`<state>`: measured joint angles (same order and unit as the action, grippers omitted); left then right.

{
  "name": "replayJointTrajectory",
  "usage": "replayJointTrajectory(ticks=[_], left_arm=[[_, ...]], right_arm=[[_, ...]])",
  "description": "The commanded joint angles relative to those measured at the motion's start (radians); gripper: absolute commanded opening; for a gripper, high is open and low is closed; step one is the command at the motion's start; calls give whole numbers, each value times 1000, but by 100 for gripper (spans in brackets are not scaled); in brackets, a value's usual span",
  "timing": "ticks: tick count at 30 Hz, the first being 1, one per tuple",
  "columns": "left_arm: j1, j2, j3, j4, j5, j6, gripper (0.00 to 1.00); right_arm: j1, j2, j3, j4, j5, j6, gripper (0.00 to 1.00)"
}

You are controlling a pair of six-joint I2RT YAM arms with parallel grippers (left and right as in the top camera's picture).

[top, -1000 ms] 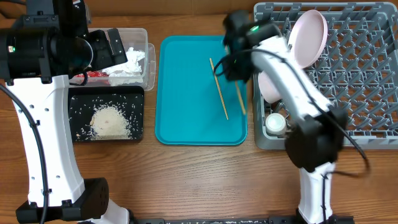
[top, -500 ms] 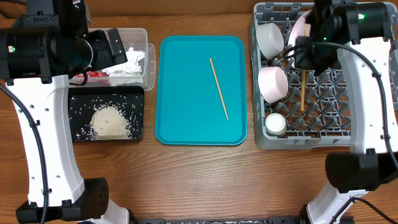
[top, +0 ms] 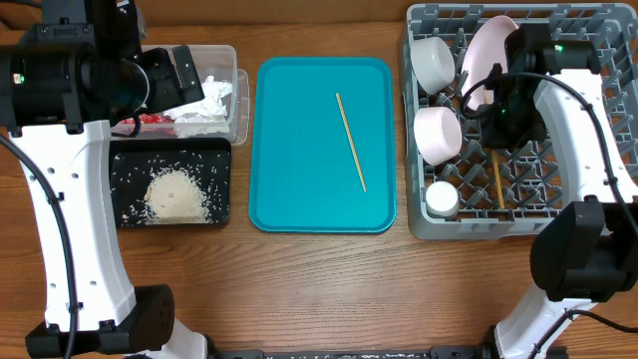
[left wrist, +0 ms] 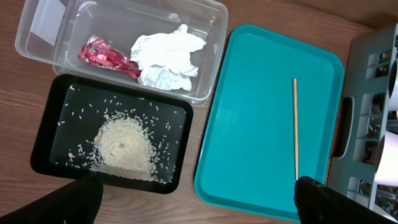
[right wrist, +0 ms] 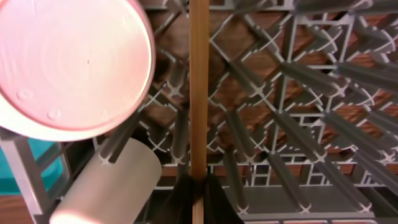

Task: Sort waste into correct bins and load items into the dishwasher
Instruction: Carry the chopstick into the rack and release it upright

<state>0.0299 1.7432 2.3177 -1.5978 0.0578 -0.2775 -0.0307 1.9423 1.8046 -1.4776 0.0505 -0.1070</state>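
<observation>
My right gripper is over the grey dish rack, shut on a wooden chopstick that slants down among the pegs. In the right wrist view the fingers pinch the chopstick. The second chopstick lies on the teal tray. The plate, two bowls and the cup sit in the rack. My left gripper is open and empty above the clear tub, which holds the napkin and wrapper. Rice lies in the black tray.
A round pale pink dish, plate or bowl I cannot tell, fills the upper left of the right wrist view. A white vessel sits below it. Rack pegs stand close on both sides of the held chopstick.
My right arm carried one chopstick from the teal tray's right edge over to the rack. It has now lowered it toward the front of the rack. The left arm has not moved.
</observation>
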Motion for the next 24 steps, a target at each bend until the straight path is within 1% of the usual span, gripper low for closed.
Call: replayJointTrajectory(ticks=[1,6,11,13,14,17,21,24], left_arm=[[2,3,2,1,-10,19,100],[2,3,2,1,-10,19,100],[2,3,2,1,-10,19,100],[3,3,2,1,-10,19,100],[2,3,2,1,-10,19,100],[3,3,2,1,-10,19,100],[2,3,2,1,-10,19,100],[2,3,2,1,-10,19,100]], right_arm=[[2,-11,-31,4,-8,2,4],[2,-11,-76,27,1,6,4],[-6,-11,-85,29,0,6,7],[-13,-11,-85,29,0,6,14],[-16,-11,-85,31,0,6,21],[-26,-11,-85,36,0,6,27],[-27,-11,-85,40,-5,33,27],[-17,-11,-72,41,-45,32,27]])
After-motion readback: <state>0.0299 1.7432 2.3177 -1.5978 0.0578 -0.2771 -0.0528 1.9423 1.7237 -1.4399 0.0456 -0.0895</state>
